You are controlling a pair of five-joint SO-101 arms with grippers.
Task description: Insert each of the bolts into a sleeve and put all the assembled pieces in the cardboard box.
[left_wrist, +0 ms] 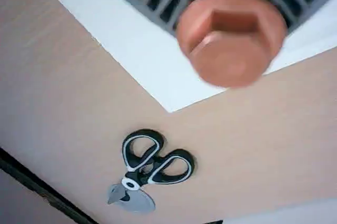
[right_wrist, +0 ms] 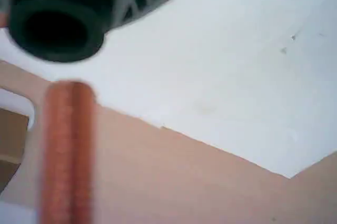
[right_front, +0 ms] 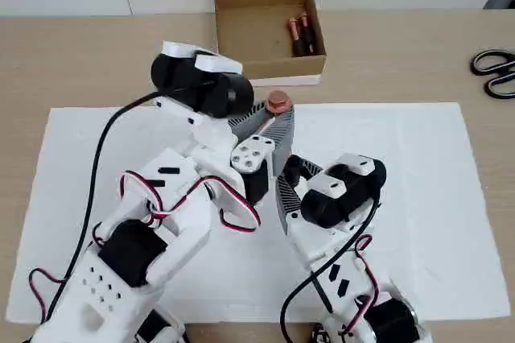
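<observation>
Left pincer (right_front: 278,111): pinched on the bolt (right_front: 278,102) just under its head. The head is held up over the far edge of the white sheet (right_front: 418,198), short of the cardboard box (right_front: 241,37).

Right pincer (right_front: 287,175): pressed on the black sleeve (right_wrist: 52,29), held just on the near side of the left one, over the sheet's middle.

Bolt judged not yet entered. In the right wrist view the threaded shank (right_wrist: 68,150) is seen just beside the sleeve's open mouth, apart from it. The bolt's long axis is taken to run from the head down toward the sleeve. A small sideways alignment is judged needed before any push.

In the high view, shank and sleeve mouth are hidden by fingers. The hex face of the head is shown by the left wrist view, with scissors (left_wrist: 152,166) lying off the sheet toward the right edge of the worktop (right_front: 80,61).

Two assembled pieces (right_front: 299,35) are noted in the box, at the worktop's far edge.
</observation>
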